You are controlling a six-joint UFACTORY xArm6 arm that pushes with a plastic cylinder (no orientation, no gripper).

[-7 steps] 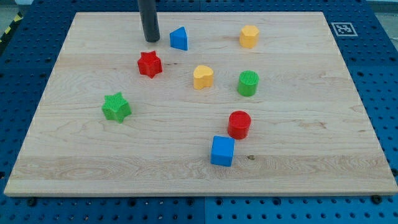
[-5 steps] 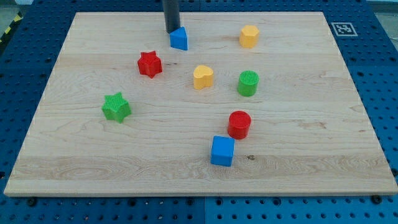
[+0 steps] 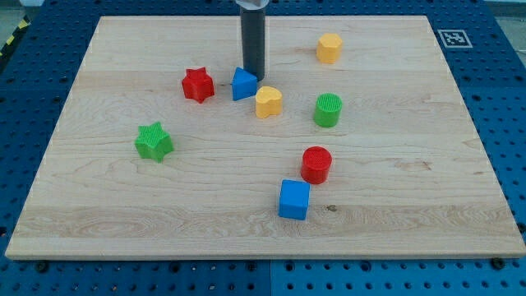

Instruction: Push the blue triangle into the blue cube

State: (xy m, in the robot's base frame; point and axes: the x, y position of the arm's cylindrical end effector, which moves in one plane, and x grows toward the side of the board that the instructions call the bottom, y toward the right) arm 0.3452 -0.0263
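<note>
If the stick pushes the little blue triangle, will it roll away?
Probably not. The blue triangle sits on a flat base, so it should slide on the wooden board. My tip touches its upper-right corner, off-centre, so it may twist. It looks light.

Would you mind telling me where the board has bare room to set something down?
Bare wood lies along the view's right edge beyond the green cylinder, and along the bottom left below the green star. It is crowded around my tip, the blue triangle and the yellow heart.

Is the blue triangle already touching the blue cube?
No: the blue triangle sits near the view's top beside my tip, far from the blue cube near the view's bottom.
</note>
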